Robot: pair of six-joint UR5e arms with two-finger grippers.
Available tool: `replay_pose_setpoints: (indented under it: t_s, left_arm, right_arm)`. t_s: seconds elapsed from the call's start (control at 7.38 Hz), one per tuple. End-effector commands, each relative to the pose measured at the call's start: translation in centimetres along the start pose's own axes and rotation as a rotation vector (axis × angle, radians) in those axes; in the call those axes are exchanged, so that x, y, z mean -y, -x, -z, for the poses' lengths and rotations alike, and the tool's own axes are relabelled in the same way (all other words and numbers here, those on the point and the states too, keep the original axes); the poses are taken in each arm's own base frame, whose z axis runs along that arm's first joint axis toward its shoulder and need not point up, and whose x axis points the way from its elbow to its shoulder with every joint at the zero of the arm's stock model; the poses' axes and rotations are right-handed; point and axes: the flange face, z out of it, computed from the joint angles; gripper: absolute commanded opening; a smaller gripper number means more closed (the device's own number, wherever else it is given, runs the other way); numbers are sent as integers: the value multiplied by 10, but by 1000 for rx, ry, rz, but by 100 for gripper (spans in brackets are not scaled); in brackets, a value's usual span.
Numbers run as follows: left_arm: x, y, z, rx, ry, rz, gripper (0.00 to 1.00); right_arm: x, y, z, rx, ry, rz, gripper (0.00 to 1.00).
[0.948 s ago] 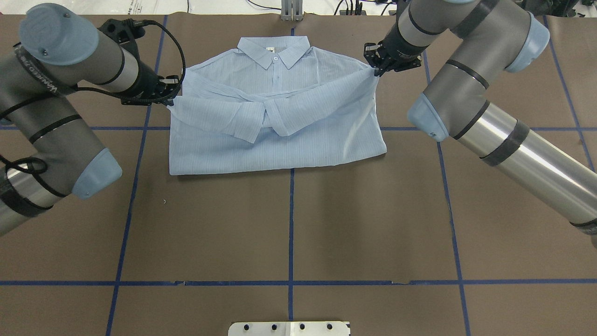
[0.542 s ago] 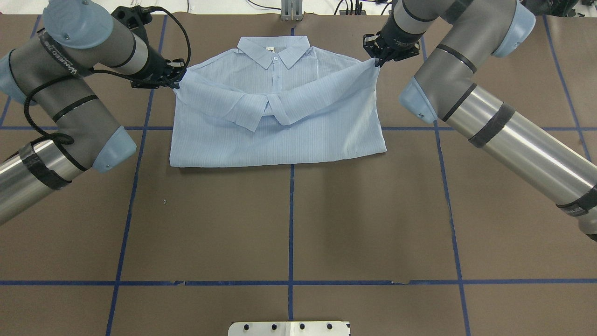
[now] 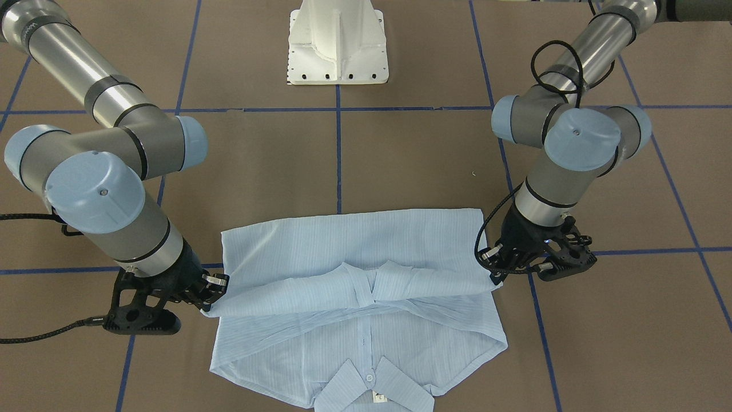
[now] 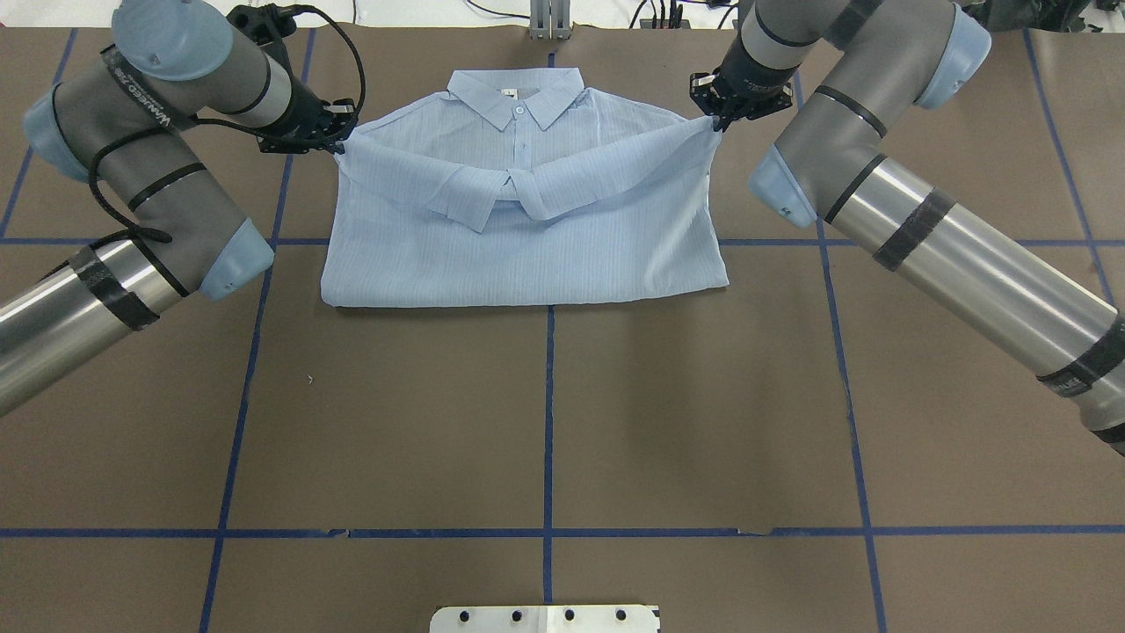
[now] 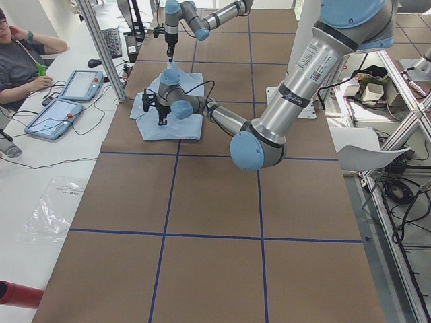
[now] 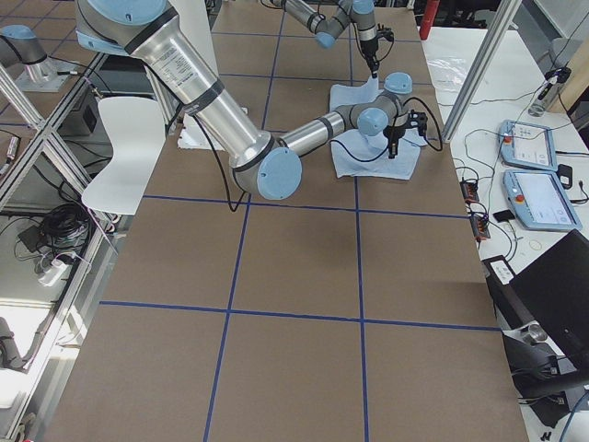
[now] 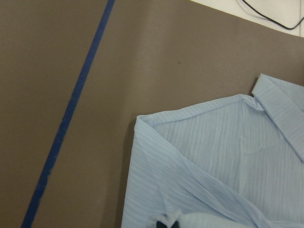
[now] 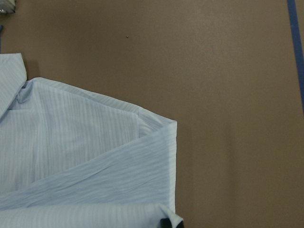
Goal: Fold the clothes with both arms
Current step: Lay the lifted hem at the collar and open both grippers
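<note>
Fingers (image 4: 330,139) of left gripper (image 4: 339,146), right gripper (image 4: 714,124) pinching shirt (image 4: 527,255), brown taped table (image 4: 545,422), tablets (image 5: 82,85)

Near arm (image 6: 198,92), far arm (image 6: 324,35) at blue shirt (image 6: 368,163)

Left arm (image 4: 53,299) and right arm (image 4: 967,255) show grey-silver tubes, pale blue caps (image 4: 171,40), black cables (image 4: 347,53), probably white lettering (image 4: 145,92).

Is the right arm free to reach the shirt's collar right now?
Probably not yet: the right tool is shut on a corner of the shirt. Once released, nothing stands between it and the collar.
</note>
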Motion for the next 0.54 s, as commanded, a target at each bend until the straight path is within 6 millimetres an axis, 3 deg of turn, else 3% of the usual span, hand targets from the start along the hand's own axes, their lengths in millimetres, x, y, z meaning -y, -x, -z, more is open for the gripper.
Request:
replay_pose_setpoints:
  t_s: [0.0,0.14,0.27,0.41]
  left_arm:
    - [1,2,-5,-2,-2,-4,0]
    - [2,0,-4,-5,-3,-6,0]
    - [2,-3,-1,-6,-3,1,47]
    - [1,-5,2,-11,-6,3,98]
  right_arm:
    - [1,1,-3,5,-1,2,0]
    - [1,2,-2,13,-7,1,0]
    - [1,5,-1,22,-11,6,34]
    - [0,10,2,29,-16,12,99]
